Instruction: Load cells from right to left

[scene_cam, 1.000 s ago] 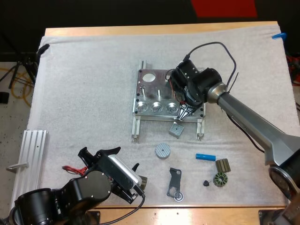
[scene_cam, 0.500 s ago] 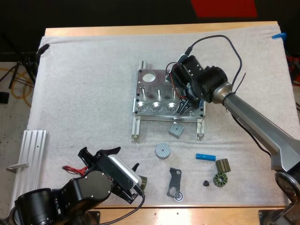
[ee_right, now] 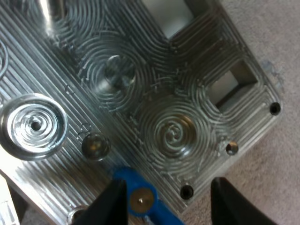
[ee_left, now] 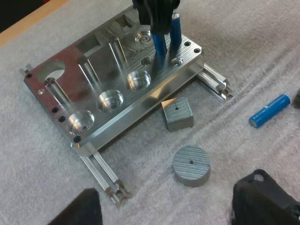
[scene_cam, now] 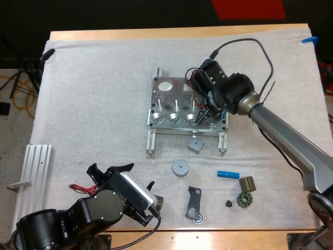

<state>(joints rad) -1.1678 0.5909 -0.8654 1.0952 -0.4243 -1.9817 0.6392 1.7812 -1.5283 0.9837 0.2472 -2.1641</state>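
The metal fixture (scene_cam: 167, 102) (ee_left: 96, 63) (ee_right: 154, 84) sits mid-mat, with three round pockets along its front edge. My right gripper (scene_cam: 204, 117) (ee_right: 166, 204) hangs over the fixture's right front corner, shut on a blue cylinder (ee_right: 140, 198) (ee_left: 160, 47) whose lower end points at a small hole there. Another blue cylinder (scene_cam: 228, 174) (ee_left: 269, 110) lies on the mat at the front right. My left gripper (scene_cam: 149, 201) (ee_left: 171, 211) hovers high near the table's front edge, open, with its fingers (ee_left: 262, 199) wide apart.
In front of the fixture lie a small grey block (scene_cam: 195, 144) (ee_left: 177, 114) and a round grey disc (scene_cam: 180, 167) (ee_left: 191, 165). A dark bracket (scene_cam: 194, 204) and dark ribbed parts (scene_cam: 245, 191) lie nearer the front. An aluminium rail (scene_cam: 32, 172) rests at the mat's left edge.
My right gripper has risen slightly over the fixture's right end, still holding the blue cylinder. The left arm has stayed still.
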